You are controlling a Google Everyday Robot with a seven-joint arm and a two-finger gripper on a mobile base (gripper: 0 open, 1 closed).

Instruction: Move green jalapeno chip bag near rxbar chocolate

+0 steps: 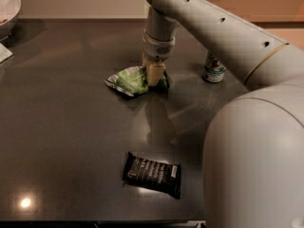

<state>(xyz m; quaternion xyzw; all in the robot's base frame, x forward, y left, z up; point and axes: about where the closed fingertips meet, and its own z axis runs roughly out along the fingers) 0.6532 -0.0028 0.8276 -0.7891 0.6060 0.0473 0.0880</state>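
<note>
The green jalapeno chip bag (130, 80) lies crumpled on the dark table (66, 127), at the middle back. My gripper (154, 75) comes straight down on the bag's right end and is shut on it, with one tan finger in front of the foil. The bag's right part is bunched up and partly hidden behind the finger. The rxbar chocolate (153, 174), a black wrapper with white text, lies flat near the table's front edge, well in front of the bag and a little to the right.
A green-and-white soda can (214, 69) stands right of the gripper, partly behind my arm. A white bowl (7, 8) sits at the back left corner, with a white scrap (4, 52) below it. My arm's large body fills the right foreground.
</note>
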